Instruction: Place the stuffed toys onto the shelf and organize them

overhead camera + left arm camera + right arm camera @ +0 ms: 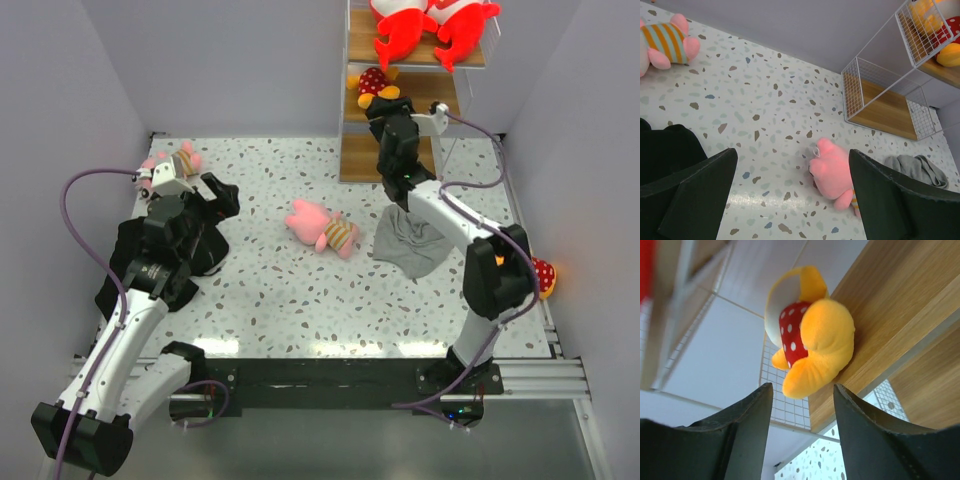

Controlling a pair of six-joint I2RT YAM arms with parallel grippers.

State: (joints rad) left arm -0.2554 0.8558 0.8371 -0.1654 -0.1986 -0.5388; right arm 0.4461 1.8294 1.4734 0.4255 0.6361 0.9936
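Lying on the shelf (890, 315), yellow-orange toy (822, 340) sits beyond right fingers (742, 437).

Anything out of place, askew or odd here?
Two things. One yellow toy lies at the table's right edge, half hidden behind the right arm, apart from the rest. The other yellow toy lies tipped on the middle board.
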